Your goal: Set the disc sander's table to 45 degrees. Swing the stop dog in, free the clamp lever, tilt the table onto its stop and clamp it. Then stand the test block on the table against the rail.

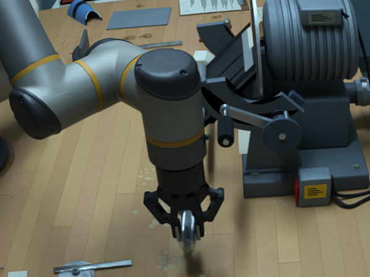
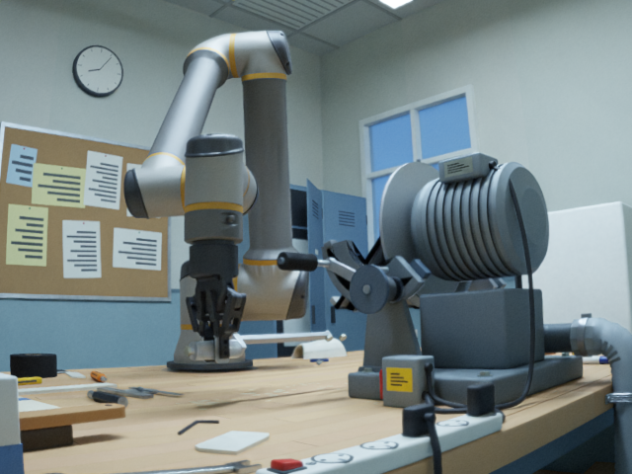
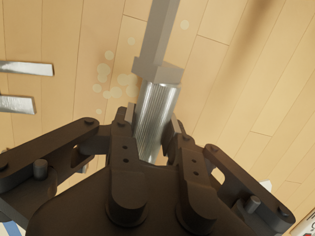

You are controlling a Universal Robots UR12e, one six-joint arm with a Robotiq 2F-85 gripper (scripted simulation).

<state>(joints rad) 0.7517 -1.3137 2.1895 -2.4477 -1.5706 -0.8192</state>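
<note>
A tool point(image 3: 155, 111), a ribbed metal cylinder with a square collar and a bar beyond it, sits clamped in my closed gripper point(image 1: 188, 228) above the bench in front of the sander. In the second side camera it shows as a pale piece between the fingers point(image 2: 217, 349). The sander's table point(image 1: 238, 54) is tilted steeply toward the disc point(image 1: 256, 40). The clamp lever point(image 1: 244, 117) runs left from its hub point(image 1: 281, 135) to a black knob point(image 1: 225, 132). The stop dog is not clear to me.
Behind the work stands the sander's ribbed motor point(image 1: 309, 37) on its grey base point(image 1: 303, 167), with a switch box point(image 1: 313, 187) at the front. A metal protractor point(image 1: 89, 266) lies on the bench left of the gripper, and a power strip point(image 2: 388, 444) lines the near edge.
</note>
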